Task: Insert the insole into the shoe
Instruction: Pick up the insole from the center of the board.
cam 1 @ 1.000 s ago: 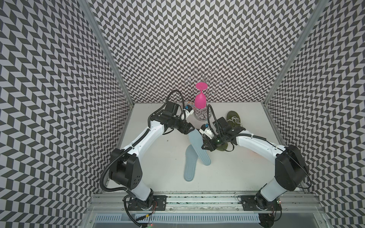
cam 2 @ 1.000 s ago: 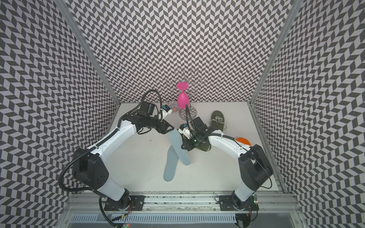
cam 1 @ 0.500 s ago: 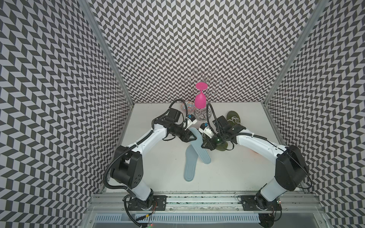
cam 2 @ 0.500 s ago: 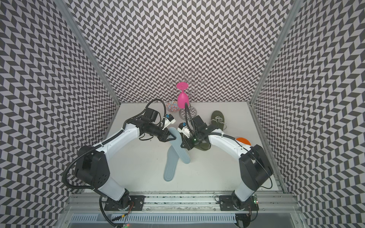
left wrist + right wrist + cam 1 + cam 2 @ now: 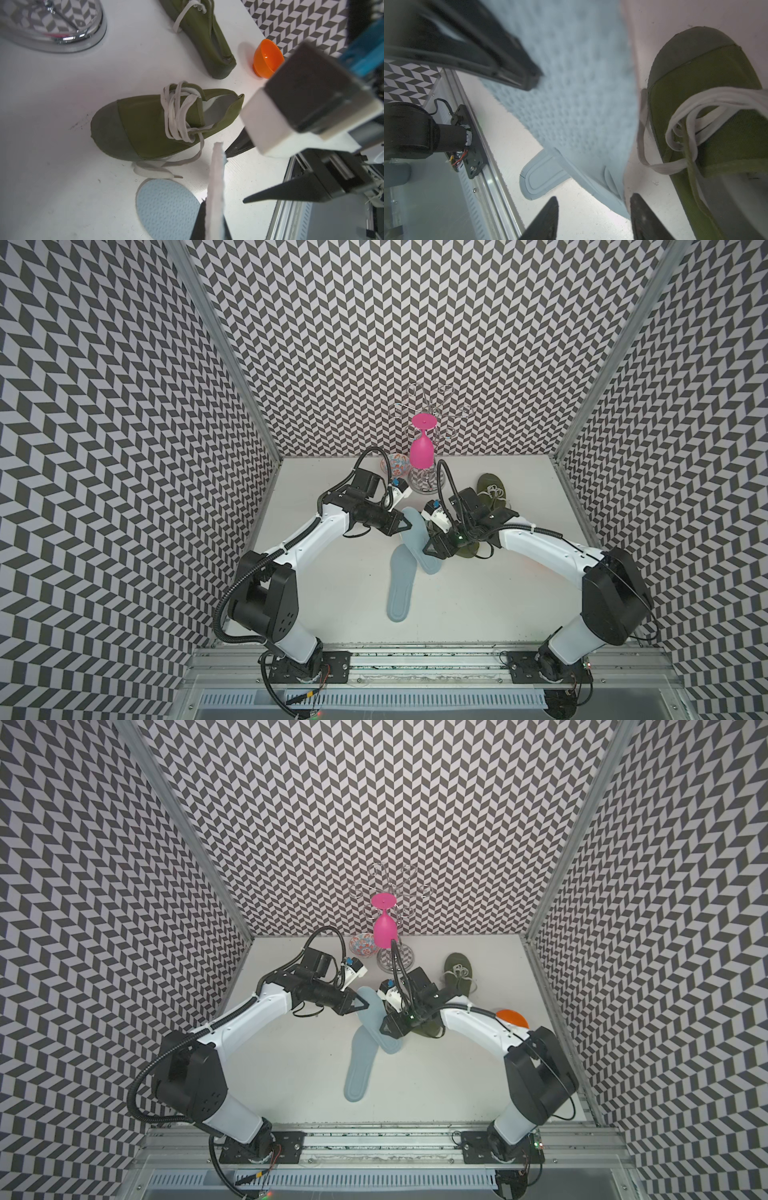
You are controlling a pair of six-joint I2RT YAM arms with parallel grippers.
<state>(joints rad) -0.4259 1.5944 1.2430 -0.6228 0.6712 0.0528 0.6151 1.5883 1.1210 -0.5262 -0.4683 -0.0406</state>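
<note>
In both top views the left gripper point(image 5: 405, 525) is clenched on the far end of the pale blue insole point(image 5: 417, 541). The insole slants from far left to near right across a second insole point(image 5: 400, 591) lying flat on the table point(image 5: 332, 593). The green shoe point(image 5: 468, 549) lies just right of it, mostly hidden under the right gripper point(image 5: 430, 551), whose wrist looks to be the main obstacle. A second shoe point(image 5: 491, 494), a pink glass point(image 5: 421, 450) and an orange bowl point(image 5: 512, 1017) sit farther off, well apart from the work. The left wrist view shows the insole edge-on between the left fingers point(image 5: 198, 226). The shoe has its toe to the far side and its heel opening to the near side, roughly parallel to the insole, and the right jaws stand apart, holding nothing. The right wrist view shows those parted fingertips point(image 5: 550, 212) with the insole's edge between them, unpinched, and the shoe just beside. I judge the left arm, already holding, must carry the insole rightward into that opening.
</note>
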